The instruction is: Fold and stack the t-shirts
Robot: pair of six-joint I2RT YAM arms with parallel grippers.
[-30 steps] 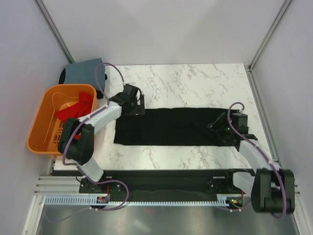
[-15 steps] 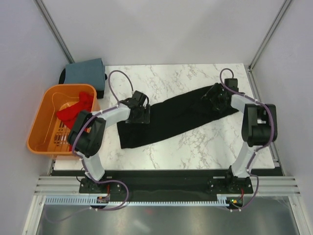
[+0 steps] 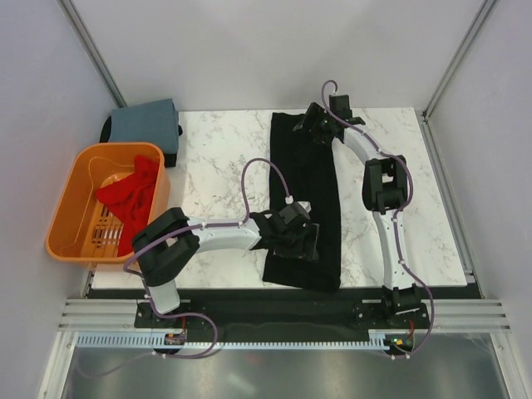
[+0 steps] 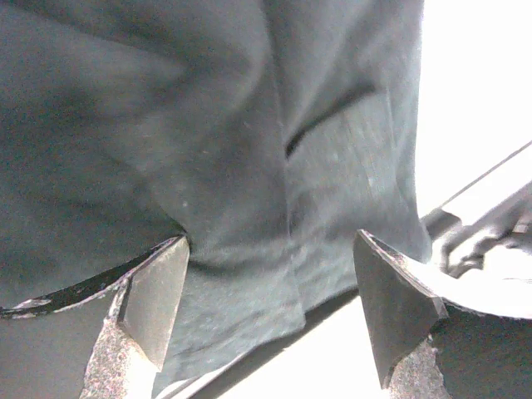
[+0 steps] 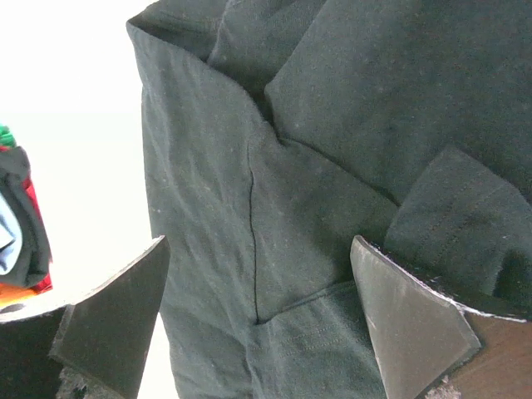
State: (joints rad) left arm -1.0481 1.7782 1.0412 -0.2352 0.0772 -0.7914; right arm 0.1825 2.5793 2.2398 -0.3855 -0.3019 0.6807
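A black t-shirt (image 3: pixel 303 183), folded into a long strip, lies on the marble table (image 3: pixel 224 158) running from the far edge to the near edge. My left gripper (image 3: pixel 298 241) is open over its near end; the left wrist view shows its jaws (image 4: pixel 274 307) wide apart with the black cloth (image 4: pixel 249 166) beneath them. My right gripper (image 3: pixel 316 125) is open over the far end; the right wrist view shows its jaws (image 5: pixel 266 324) wide apart over a sleeve seam of the black shirt (image 5: pixel 316 208). Neither gripper pinches cloth.
An orange basket (image 3: pixel 71 187) stands off the table's left edge with a red shirt (image 3: pixel 133 195) in it. A folded grey-blue shirt (image 3: pixel 145 123) lies at the back left corner. Grey walls stand on both sides.
The black shirt has swung from lying left to right to lying far to near. My left gripper moved to the near middle, my right gripper to the far edge.
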